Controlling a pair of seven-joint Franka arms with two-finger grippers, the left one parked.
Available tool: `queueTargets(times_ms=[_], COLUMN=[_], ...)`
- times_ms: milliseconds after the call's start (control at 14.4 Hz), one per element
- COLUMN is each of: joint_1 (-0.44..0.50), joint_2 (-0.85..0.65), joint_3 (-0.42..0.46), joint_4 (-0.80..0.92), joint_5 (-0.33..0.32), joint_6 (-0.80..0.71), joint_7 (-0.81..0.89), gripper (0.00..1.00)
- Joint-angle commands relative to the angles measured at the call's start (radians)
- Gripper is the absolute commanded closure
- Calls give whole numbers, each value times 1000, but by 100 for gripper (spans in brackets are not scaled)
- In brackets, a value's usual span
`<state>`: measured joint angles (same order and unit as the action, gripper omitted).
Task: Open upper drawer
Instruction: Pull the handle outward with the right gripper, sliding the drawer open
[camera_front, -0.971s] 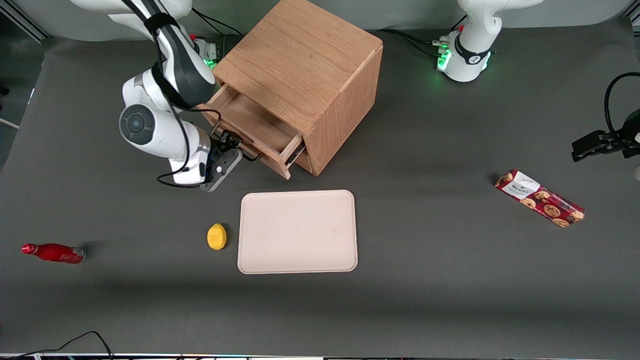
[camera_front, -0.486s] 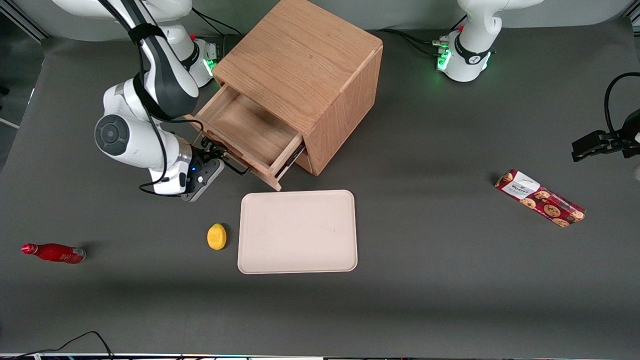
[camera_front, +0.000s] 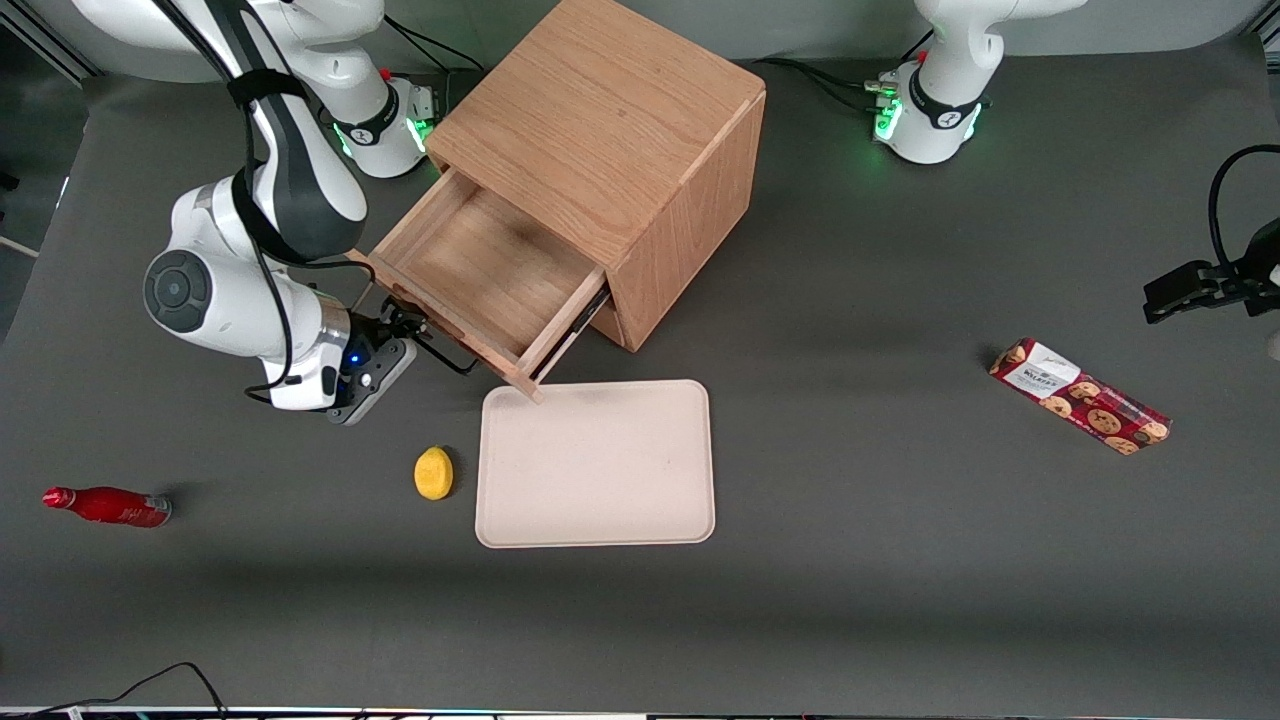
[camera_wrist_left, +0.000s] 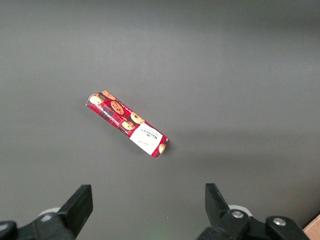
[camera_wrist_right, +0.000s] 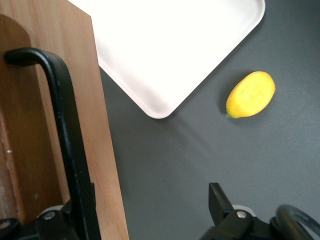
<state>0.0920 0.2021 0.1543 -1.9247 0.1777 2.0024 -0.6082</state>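
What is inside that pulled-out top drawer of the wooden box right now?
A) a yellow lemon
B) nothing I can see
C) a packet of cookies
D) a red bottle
B: the upper drawer shows only bare wood inside, with the gripper at its handle; the lemon, red bottle and cookie packet all lie out on the table.

A pale rectangular tray (camera_front: 596, 463) lies flat on the dark grey table (camera_front: 850, 560), nearer the front camera than the wooden cabinet (camera_front: 610, 140). A yellow lemon (camera_front: 434, 473) sits just beside the tray, not touching it. A red bottle (camera_front: 107, 506) lies on its side toward the working arm's end of the table. A red cookie packet (camera_front: 1080, 396) lies toward the parked arm's end.
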Motion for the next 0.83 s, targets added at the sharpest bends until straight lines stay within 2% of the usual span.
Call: queueTargets(times_ms=[0, 416, 763], joint_1=[0, -2, -2], joint_2=[40, 79, 102], joint_3=[-15, -35, -55], joint_4=[61, 105, 136], joint_5=[-14, -15, -43], joint_6=[-1, -1, -1], joint_7=[-22, -24, -25], gripper=[0, 0, 0])
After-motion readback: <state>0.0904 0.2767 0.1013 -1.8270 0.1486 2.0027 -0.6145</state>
